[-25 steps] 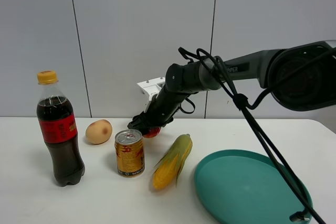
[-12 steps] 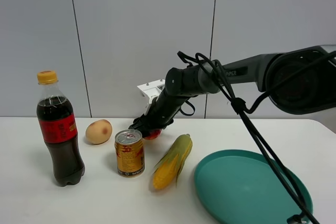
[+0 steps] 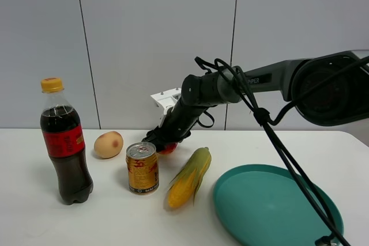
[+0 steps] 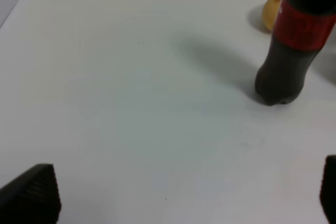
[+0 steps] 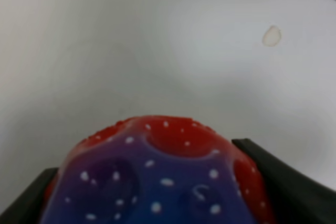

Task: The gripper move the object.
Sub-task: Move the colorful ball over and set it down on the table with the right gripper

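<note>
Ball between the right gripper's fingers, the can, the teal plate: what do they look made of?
Ball: probably rubber or foam, matte; dimpled, white-flecked surface, red blending into blue.
Can: metal; shiny silver lid, printed gold wall.
Plate: likely plastic; uniform teal, faint sheen.

Behind it all, a pale grey panelled wall (image 3: 155, 38), two thin dark vertical seams (image 3: 87, 50) splitting it. Below, a plain white bench (image 3: 104, 217), evenly lit, with only soft shadows on its matte top
</note>
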### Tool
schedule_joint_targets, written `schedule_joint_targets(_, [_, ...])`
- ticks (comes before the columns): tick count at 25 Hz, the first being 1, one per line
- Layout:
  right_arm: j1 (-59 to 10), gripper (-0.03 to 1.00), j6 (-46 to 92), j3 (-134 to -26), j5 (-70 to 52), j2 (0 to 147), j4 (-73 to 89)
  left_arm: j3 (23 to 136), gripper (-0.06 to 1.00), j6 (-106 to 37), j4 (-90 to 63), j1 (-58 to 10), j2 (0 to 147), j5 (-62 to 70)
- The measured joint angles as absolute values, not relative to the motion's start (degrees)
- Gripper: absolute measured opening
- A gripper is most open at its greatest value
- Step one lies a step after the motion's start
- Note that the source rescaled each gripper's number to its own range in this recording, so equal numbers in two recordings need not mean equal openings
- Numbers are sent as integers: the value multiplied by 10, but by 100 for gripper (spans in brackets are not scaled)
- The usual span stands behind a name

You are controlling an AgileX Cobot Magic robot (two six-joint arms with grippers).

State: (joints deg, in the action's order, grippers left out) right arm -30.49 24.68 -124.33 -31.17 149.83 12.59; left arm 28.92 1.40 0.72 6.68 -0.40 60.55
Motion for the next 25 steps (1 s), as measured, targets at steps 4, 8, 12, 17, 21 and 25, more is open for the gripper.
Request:
schedule_joint_targets(4, [-305,9,245,-1243,-315,1498,126,289,100,14,7,67,-4,605])
schedule_joint_targets(8, [-305,19,240,-1243,-316,1498,126,289,100,14,7,67,-4,605])
schedule_joint_targets(12, [-305,35,232,-1243,-317,1498,126,289,100,14,7,67,-4,605])
schedule_joint_targets(17, [-305,37,231,-1243,-319,1498,126,289,100,14,7,67,-4,605])
schedule_joint_targets(21, [-305,38,231,-1243,-319,1498,126,289,100,14,7,67,-4,605])
schedule_joint_targets(25, [-305,39,231,-1243,-329,1493,125,289,100,14,7,67,-4,605])
